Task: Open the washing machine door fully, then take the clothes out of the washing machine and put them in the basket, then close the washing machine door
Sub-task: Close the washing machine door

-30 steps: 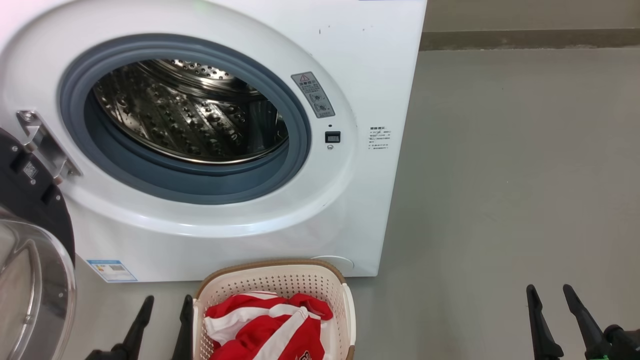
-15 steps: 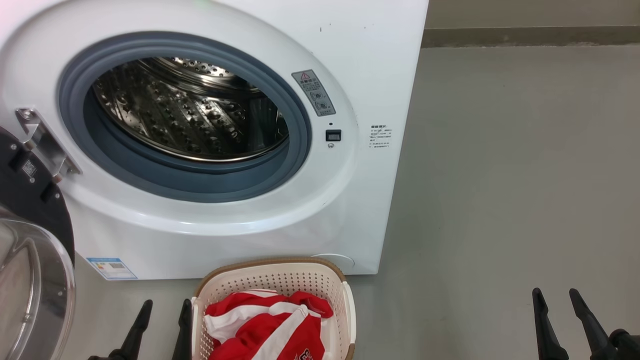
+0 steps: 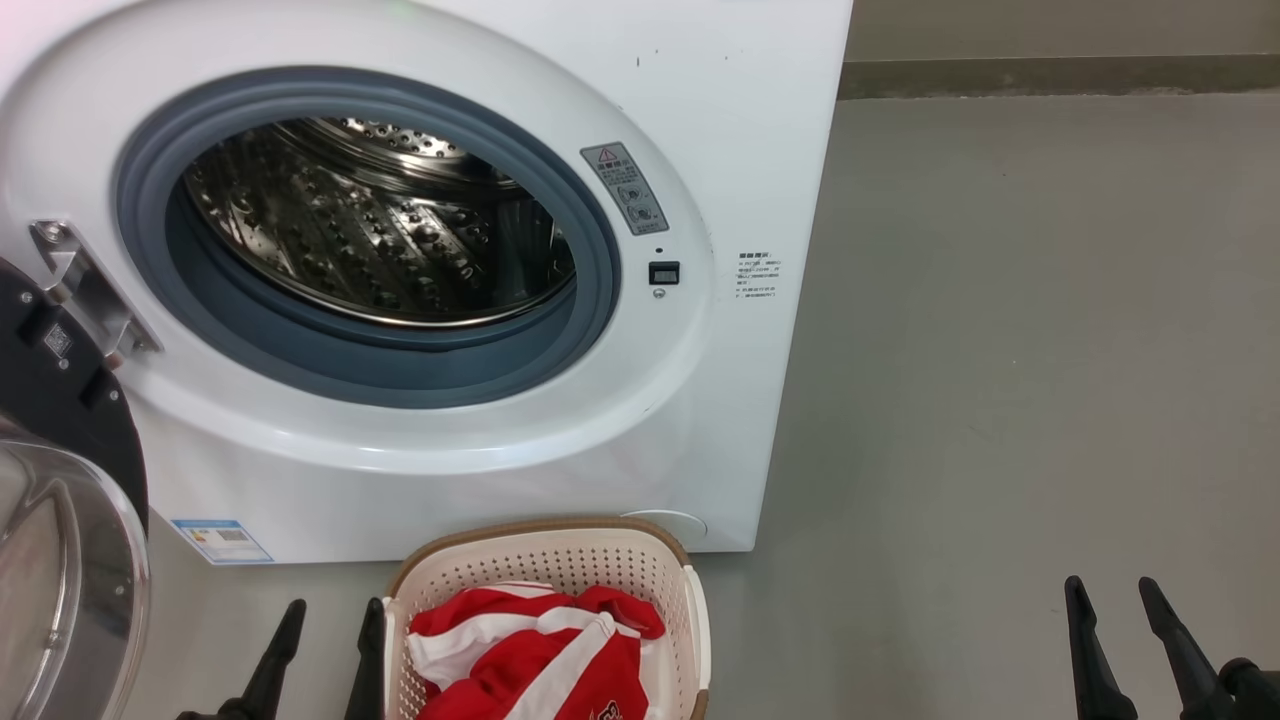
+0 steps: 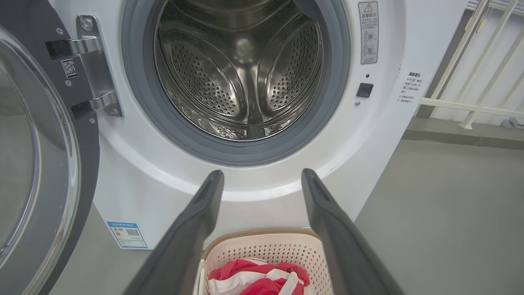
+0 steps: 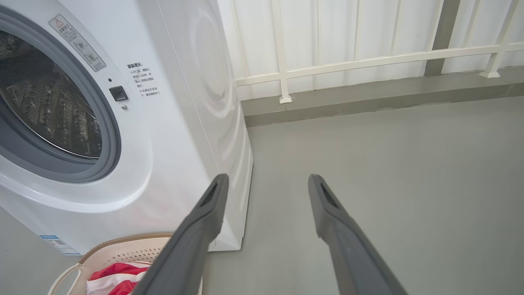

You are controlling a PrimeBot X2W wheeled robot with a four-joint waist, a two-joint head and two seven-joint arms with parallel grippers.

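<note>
The washing machine [image 3: 480,480] is a big white front-loader, and its round mouth stands wide open. A grey-blue rubber seal [image 3: 380,375] rings the mouth. Inside it the perforated steel drum [image 3: 380,230] gleams, with raised ribs running back to a shiny rear wall. The washing machine door [image 3: 60,420] is swung right out on the machine's hinge side, hanging from a bright metal hinge [image 3: 85,285]. It has a wide black rim with a bulging clear glass bowl in its middle, and the inner face is turned towards the room. On the side of the mouth opposite the hinge sit a grey warning sticker [image 3: 625,187] and a small dark latch socket [image 3: 664,272]. A blue label [image 3: 220,540] marks the machine's lower corner below the hinge.

The basket [image 3: 560,560] stands on the grey floor [image 3: 1000,350] just in front of the machine's lower panel, cream-white and perforated with a brown woven-look rim. The clothes [image 3: 530,660] lie heaped inside it, bright red with broad white stripes.

The left gripper [image 3: 336,603] hovers just beside the basket on the door's side, its fingers spread and grasping nothing. The right gripper [image 3: 1110,585] hangs over bare floor well clear of the machine's far side, its fingers likewise parted and empty.
</note>
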